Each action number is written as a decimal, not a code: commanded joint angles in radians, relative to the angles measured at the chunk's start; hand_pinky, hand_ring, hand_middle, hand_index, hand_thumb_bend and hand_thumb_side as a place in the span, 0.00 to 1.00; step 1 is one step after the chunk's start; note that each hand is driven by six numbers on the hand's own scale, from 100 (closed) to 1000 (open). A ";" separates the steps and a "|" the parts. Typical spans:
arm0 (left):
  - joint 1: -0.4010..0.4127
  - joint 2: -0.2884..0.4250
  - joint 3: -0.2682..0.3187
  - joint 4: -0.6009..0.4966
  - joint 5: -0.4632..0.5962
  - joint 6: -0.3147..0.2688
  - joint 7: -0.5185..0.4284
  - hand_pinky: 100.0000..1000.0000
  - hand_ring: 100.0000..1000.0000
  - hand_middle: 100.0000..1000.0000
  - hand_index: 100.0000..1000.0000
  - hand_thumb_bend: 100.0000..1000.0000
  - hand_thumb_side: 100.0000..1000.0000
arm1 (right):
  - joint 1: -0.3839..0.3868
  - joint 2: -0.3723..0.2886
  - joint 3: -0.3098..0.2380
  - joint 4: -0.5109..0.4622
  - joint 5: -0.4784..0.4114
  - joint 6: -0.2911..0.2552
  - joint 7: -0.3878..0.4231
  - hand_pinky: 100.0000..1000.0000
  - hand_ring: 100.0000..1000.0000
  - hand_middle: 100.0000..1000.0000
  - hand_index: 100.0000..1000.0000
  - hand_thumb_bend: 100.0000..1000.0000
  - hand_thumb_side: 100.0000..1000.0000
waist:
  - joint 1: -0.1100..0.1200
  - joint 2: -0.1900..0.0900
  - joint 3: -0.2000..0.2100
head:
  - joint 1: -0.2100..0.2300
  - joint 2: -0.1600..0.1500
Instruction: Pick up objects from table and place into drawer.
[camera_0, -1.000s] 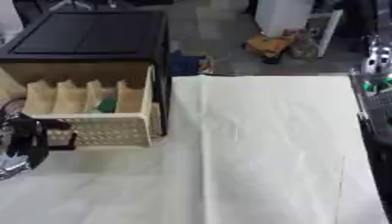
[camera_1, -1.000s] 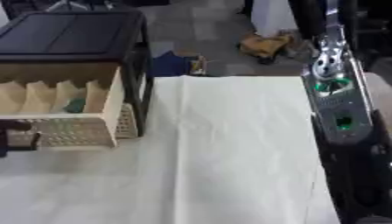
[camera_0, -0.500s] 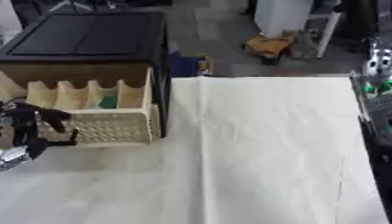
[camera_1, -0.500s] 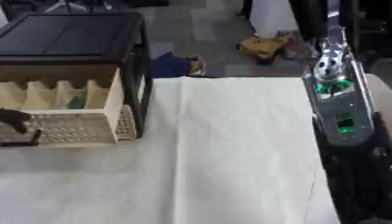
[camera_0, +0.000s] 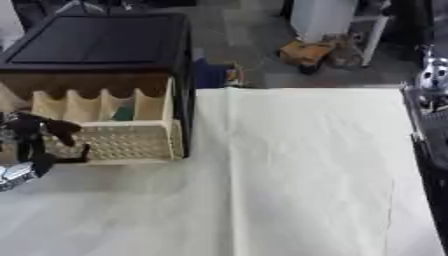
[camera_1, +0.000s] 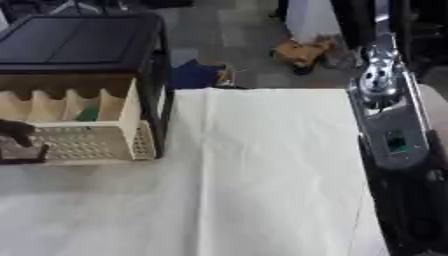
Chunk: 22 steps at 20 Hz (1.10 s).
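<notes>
Cream drawer (camera_0: 114, 135) pulled out of the black cabinet (camera_0: 96, 47), left robot hand (camera_0: 35, 145) moved up to its front, fingers curled on nothing, green thing (camera_0: 124, 114) inside, maybe ready for closing.

The cream drawer (camera_0: 114, 132) stands pulled out of the black cabinet (camera_0: 101, 42), something green in one compartment. The left hand (camera_0: 39, 142) sits against the drawer's perforated front, fingers curled. White cloth (camera_0: 289, 175) spreads right of the drawer.
</notes>
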 joint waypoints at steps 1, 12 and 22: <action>-0.024 0.017 0.005 0.002 0.004 -0.006 0.005 0.45 0.69 0.79 1.00 0.00 1.00 | -0.024 -0.025 -0.006 -0.010 -0.006 -0.004 0.001 0.50 0.58 0.56 0.79 0.03 1.00 | 0.001 -0.014 -0.001 | 0.004 -0.012; -0.038 0.015 0.014 0.007 -0.012 -0.029 0.044 0.46 0.70 0.80 1.00 0.00 1.00 | -0.024 -0.027 -0.008 -0.012 -0.007 -0.004 0.002 0.50 0.58 0.56 0.79 0.03 1.00 | 0.004 -0.010 0.000 | 0.003 -0.016; -0.064 0.005 0.012 0.032 -0.018 -0.041 0.063 0.48 0.71 0.81 1.00 0.00 1.00 | -0.033 -0.030 -0.008 -0.011 -0.007 -0.006 0.004 0.50 0.58 0.56 0.79 0.03 1.00 | 0.006 0.003 -0.010 | -0.006 -0.015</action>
